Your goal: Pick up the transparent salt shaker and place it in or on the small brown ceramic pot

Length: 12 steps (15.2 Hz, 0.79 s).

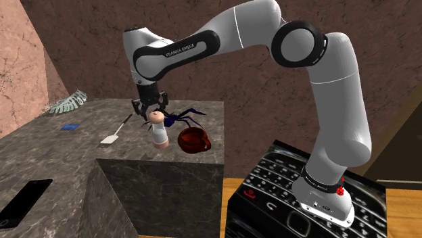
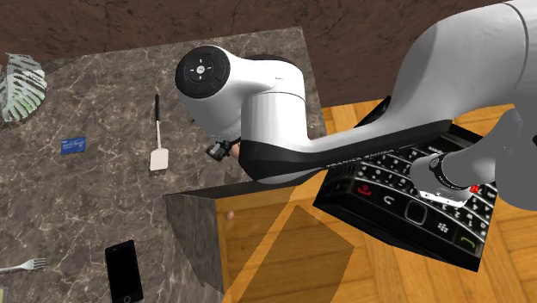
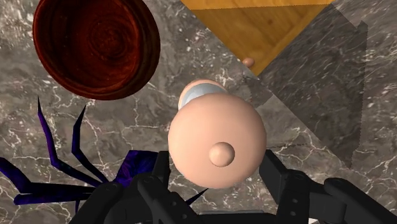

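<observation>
From the shoulder view, the hand (image 1: 151, 113) stands directly over the salt shaker (image 1: 159, 133), a pale body under a rounded pinkish cap. The shaker is upright just beside the pot (image 1: 193, 140), on the pot's left in this view. The pot is dark reddish brown and sits close to the front edge of the surface (image 1: 67, 155). A purple spidery thing (image 1: 181, 116) lies just behind the pot. I cannot tell whether the shaker's base rests on the surface or is slightly off it.

In the second exterior view, the arm's white link hangs over that same edge by the pot, with the wooden floor (image 2: 275, 250) below.

In the wrist view, the hand (image 3: 216, 162) has its two fingers closed against opposite sides of the cap, no wider apart than the cap itself. The pot (image 3: 95, 48) is open-mouthed, just past the shaker.

The hold is on a rounded cap only, so I judge the shaker could slip or swing. The pot is so near that a low carry could knock it towards the edge. A tall shaker released off-centre might also tip out.
</observation>
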### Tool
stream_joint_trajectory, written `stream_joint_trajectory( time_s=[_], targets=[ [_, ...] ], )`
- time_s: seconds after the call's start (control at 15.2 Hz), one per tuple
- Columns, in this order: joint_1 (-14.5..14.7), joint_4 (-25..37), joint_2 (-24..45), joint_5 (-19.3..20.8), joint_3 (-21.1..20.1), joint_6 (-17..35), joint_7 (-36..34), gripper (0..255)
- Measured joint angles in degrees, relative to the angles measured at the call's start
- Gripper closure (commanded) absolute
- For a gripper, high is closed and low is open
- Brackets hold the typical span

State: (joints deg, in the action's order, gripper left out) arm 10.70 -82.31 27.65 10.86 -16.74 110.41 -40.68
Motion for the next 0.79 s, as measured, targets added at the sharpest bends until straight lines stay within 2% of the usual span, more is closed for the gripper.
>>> stream_joint_trajectory(
  time_s=[0.79],
  targets=[
    [0.5, 7.9, -0.9, -0.5, -0.3, -8.8, 0.8, 255]
  ],
)
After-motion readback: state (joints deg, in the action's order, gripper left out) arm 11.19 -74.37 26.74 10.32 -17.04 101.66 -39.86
